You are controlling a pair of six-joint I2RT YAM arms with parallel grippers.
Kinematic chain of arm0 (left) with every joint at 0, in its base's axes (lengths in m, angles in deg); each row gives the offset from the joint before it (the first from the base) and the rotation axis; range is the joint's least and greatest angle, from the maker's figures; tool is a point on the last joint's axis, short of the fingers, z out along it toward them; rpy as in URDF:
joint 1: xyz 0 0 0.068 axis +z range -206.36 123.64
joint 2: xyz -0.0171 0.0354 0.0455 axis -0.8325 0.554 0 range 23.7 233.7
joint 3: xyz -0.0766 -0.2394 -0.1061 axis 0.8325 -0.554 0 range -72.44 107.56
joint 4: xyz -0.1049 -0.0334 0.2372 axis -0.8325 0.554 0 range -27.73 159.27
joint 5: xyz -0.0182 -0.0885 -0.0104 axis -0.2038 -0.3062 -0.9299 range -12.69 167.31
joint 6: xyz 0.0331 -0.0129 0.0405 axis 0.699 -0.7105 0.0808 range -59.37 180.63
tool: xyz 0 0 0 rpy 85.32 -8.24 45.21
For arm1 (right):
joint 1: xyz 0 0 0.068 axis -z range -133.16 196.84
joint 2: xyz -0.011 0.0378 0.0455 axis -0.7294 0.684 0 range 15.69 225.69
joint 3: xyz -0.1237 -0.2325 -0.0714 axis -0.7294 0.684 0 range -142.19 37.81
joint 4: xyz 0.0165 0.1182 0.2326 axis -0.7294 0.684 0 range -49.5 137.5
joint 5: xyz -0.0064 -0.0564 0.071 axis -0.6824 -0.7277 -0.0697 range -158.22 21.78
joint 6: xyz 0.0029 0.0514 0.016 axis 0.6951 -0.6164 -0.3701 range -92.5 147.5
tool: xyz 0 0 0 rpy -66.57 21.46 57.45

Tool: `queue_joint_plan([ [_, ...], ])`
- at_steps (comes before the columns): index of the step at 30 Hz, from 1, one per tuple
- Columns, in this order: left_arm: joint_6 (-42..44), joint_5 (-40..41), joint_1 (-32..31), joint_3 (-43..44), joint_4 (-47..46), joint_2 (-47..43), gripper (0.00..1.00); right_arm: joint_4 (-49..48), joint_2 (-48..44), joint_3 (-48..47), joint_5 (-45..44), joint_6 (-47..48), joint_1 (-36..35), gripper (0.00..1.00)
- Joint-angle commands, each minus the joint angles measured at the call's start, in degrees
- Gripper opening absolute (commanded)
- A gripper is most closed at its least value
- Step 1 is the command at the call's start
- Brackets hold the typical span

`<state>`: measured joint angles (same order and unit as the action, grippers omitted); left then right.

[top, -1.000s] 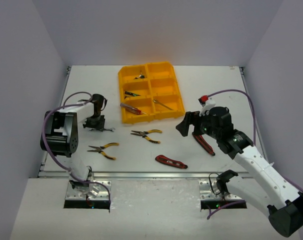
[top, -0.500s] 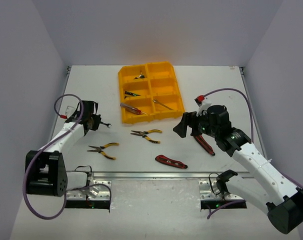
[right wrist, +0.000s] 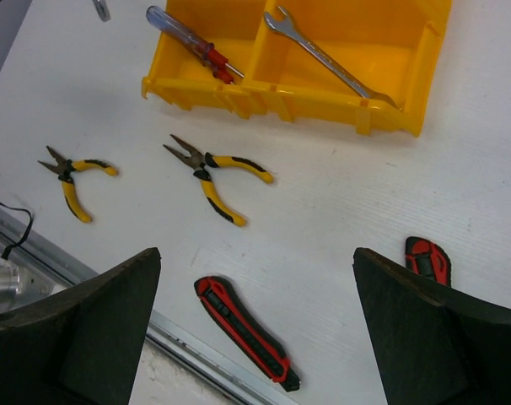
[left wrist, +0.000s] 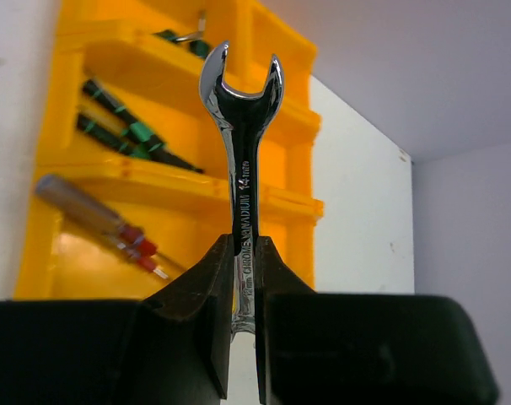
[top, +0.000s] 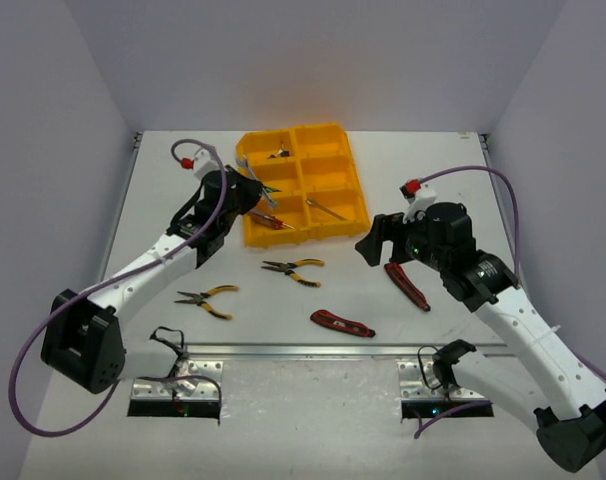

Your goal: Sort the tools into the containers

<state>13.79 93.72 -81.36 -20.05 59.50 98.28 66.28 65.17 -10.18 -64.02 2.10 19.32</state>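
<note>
My left gripper [top: 245,192] is shut on a silver wrench [left wrist: 241,152], held upright above the left side of the yellow tray [top: 313,233], whose compartments are the containers. One compartment holds green-handled screwdrivers [left wrist: 129,131], another a red screwdriver [top: 266,219], and a third a second wrench [right wrist: 327,55]. My right gripper [right wrist: 255,253] hangs open and empty above the table. Below it lie two red utility knives [right wrist: 243,331] [right wrist: 427,259]. Two yellow-black pliers [top: 293,269] [top: 207,300] lie in front of the tray.
A small tool [top: 278,154] lies in the tray's far left compartment. A metal rail [top: 303,350] runs along the table's near edge. White walls close in the table at the left, right and back.
The left arm has swung from the table's left side up and right to the tray, carrying the wrench. The right gripper has shifted slightly, still open.
</note>
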Motion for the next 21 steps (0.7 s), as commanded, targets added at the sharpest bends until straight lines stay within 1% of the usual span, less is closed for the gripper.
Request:
queue_joint_plan([
  [1,12.02,-7.56,-2.85,6.05,-15.09,9.73,0.0,2.39,-1.56,-2.77,-3.45,2.09,0.01,0.96],
  [3,17.16,-11.94,-3.55,10.44,-17.75,15.67,0.0,3.83,-2.34,-3.32,-3.97,2.87,0.05,0.96],
  [5,20.27,-15.64,-3.77,13.97,-20.68,19.55,0.0,4.51,-3.18,-3.52,-5.26,3.54,0.01,0.96],
  [8,24.64,-20.35,-4.57,17.38,-21.31,25.38,0.0,5.99,-3.86,-4.03,-6.17,4.52,0.01,0.96],
  [12,29.72,-25.9,-5.25,20.43,-21.81,30.15,0.0,7.61,-4.5,-4.38,-7.8,5.97,0.09,0.96],
  [15,33.62,-28.31,-5.9,22.14,-19.91,32.37,0.0,7.68,-5.04,-4.09,-7.81,6.04,0.03,0.96],
  [17,36.44,-29.92,-6.28,24.84,-15.07,34.3,0.0,7.62,-5.18,-3.78,-7.37,5.98,0.1,0.96],
  [21,41.35,-30.47,-7.72,26.71,-10.48,35.79,0.0,7.62,-4.6,-3.6,-7.05,5.74,0.01,0.96],
])
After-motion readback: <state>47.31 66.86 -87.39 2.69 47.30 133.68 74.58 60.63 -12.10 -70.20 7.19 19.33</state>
